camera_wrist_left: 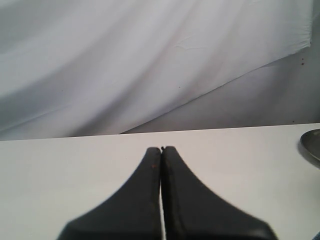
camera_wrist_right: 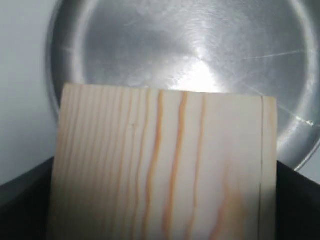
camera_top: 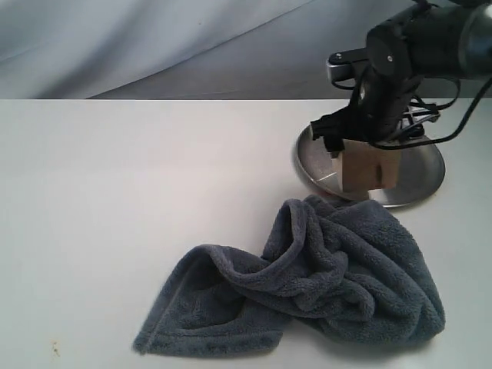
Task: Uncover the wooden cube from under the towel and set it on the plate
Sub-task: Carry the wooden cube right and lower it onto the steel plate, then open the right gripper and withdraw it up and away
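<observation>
The pale wooden cube (camera_top: 369, 169) with orange grain hangs over the near rim of the steel plate (camera_top: 419, 165), and my right gripper (camera_top: 361, 154) is shut on it from above. In the right wrist view the wooden cube (camera_wrist_right: 165, 165) fills the lower half, dark fingers (camera_wrist_right: 20, 200) flank it, and the shiny plate (camera_wrist_right: 190, 55) lies beyond. The slate grey-blue towel (camera_top: 307, 284) lies crumpled on the table in front of the plate. My left gripper (camera_wrist_left: 161, 149) is shut and empty above bare table; it does not show in the exterior view.
A white tabletop (camera_top: 115, 200) spreads to the left of the towel and plate. A grey-white cloth backdrop (camera_top: 154, 38) hangs behind the table. The plate's rim (camera_wrist_left: 311, 145) shows at the edge of the left wrist view.
</observation>
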`<state>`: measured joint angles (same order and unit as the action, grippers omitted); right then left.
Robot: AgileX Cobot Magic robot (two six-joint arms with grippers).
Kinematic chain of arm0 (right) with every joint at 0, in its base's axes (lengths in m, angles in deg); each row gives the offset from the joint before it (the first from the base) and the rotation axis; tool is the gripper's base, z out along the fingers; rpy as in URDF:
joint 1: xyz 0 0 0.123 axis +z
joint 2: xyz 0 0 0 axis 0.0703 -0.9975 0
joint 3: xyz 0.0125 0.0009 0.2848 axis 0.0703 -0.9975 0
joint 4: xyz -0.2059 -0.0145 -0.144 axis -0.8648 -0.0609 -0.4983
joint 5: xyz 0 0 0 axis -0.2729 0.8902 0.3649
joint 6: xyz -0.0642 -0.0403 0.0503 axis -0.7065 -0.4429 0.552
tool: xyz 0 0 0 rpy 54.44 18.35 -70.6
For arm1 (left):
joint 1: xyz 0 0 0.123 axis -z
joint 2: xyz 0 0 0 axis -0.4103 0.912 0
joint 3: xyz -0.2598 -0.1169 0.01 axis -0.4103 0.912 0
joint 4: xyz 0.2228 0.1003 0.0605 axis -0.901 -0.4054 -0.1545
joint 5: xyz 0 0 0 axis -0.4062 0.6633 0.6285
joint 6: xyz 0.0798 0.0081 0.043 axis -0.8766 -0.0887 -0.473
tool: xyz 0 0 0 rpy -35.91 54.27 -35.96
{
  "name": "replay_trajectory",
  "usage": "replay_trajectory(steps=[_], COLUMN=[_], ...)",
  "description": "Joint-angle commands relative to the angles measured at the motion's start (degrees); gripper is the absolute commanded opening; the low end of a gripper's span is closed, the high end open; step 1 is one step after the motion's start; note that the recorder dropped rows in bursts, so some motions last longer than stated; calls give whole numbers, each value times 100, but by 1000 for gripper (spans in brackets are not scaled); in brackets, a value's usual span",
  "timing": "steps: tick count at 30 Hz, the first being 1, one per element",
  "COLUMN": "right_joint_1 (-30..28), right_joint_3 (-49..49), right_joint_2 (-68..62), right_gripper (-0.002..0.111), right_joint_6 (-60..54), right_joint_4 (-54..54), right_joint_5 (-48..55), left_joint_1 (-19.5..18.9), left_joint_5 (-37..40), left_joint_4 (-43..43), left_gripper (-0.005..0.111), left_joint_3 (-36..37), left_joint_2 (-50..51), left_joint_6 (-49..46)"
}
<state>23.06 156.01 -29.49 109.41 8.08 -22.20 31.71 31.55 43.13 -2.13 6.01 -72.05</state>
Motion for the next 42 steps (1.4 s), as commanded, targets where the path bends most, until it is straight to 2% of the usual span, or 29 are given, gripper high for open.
replay_trajectory(steps=[1, 6, 10, 21, 24, 27, 29, 37, 42], right_joint_1=[-455, -723, -724, -724, -724, -724, -712, -712, -715], right_joint_3=[-306, -351, -351, -351, -351, -351, -351, -359, -912], right_joint_2=[125, -20, -494, -818, -795, -768, -712, -243, 341], right_gripper=[59, 59, 59, 59, 70, 94, 103, 105, 105], right_joint_6=[-86, -86, -86, -217, -217, -217, -376, -862, -2015], right_joint_4=[-72, 17, 35, 181, 181, 181, 181, 409, 1102], right_joint_5=[-835, -1822, -2319, -2636, -2651, -2664, -2663, -2963, -3732], left_joint_1=[-12, -12, -12, -12, -12, -12, -12, -12, -12], left_joint_5=[-62, -62, -62, -62, -62, -62, -62, -62, -62], left_joint_4=[14, 14, 14, 14, 14, 14, 14, 14, 14], left_gripper=[0, 0, 0, 0, 0, 0, 0, 0, 0], left_joint_3=[25, 25, 25, 25, 25, 25, 25, 25, 25], left_joint_2=[-24, -24, -24, -24, -24, -24, -24, -24, -24], left_joint_6=[15, 15, 15, 15, 15, 15, 15, 15, 15])
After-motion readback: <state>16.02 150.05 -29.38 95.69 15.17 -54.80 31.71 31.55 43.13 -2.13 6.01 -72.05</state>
